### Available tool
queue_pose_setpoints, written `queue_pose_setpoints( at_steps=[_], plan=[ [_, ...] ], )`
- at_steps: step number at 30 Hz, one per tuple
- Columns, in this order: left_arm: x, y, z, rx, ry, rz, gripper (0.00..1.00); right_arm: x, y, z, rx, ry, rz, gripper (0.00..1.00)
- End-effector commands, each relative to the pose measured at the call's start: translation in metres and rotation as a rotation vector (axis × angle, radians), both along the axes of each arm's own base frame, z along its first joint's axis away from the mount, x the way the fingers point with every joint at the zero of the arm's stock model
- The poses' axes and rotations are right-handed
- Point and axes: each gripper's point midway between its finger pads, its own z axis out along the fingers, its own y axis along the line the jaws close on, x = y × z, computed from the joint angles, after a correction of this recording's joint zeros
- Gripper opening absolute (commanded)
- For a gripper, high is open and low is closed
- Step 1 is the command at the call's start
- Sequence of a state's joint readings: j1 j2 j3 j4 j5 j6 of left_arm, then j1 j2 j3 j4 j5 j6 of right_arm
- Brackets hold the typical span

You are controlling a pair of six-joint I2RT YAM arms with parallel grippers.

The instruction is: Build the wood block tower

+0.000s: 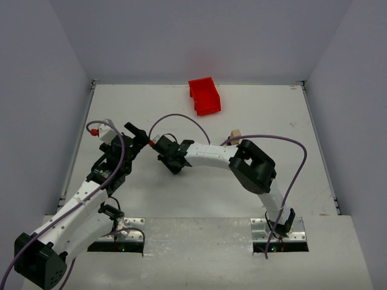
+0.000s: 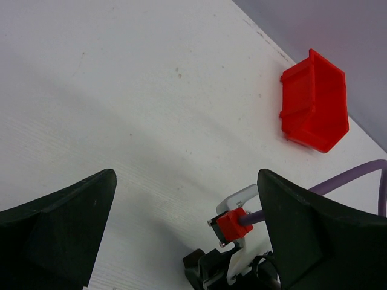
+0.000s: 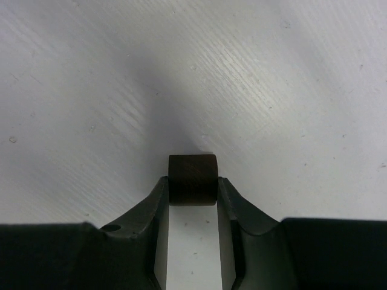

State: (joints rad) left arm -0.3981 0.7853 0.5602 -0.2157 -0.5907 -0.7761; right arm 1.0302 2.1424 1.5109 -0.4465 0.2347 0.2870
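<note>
A dark brown wood block (image 3: 192, 172) sits between the fingertips of my right gripper (image 3: 192, 184), and both jaws press its sides just above the white table. From above, that gripper (image 1: 172, 158) is left of the table's middle and covers the block. The wood block tower (image 1: 235, 135) is a small pale tan stack behind the right arm's elbow, partly hidden by it. My left gripper (image 1: 136, 136) hangs open and holds nothing, close to the left of the right gripper. The left wrist view shows its jaws (image 2: 187, 223) wide apart.
A red plastic bin (image 1: 204, 96) stands at the back middle of the table (image 1: 151, 109), also seen as the red plastic bin (image 2: 314, 103) at upper right. The right arm's wrist with its red connector (image 2: 233, 225) and purple cable lies beyond my left fingers.
</note>
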Motion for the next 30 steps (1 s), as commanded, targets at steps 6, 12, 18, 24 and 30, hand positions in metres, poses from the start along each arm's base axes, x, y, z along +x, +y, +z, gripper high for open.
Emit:
queue_pose_setpoints(
  at_steps=[6, 12, 18, 24, 30],
  plan=[
    [0.003, 0.001, 0.008, -0.015, -0.035, 0.007, 1.0, 0.066, -0.035, 0.142, 0.135, -0.28, -0.085, 0.09],
    [0.005, 0.0, 0.005, -0.011, -0.026, 0.005, 1.0, 0.102, -0.127, 0.188, 0.156, -0.314, -0.272, 0.09],
    [0.007, 0.0, 0.004, -0.005, -0.02, 0.008, 1.0, 0.115, -0.207, 0.209, 0.177, -0.304, -0.445, 0.1],
    [0.009, -0.001, 0.0, 0.003, -0.008, 0.009, 1.0, 0.107, -0.237, 0.2, 0.165, -0.26, -0.51, 0.11],
    [0.009, -0.001, 0.0, 0.004, -0.007, 0.007, 1.0, 0.102, -0.241, 0.18, 0.142, -0.193, -0.518, 0.11]
  ],
)
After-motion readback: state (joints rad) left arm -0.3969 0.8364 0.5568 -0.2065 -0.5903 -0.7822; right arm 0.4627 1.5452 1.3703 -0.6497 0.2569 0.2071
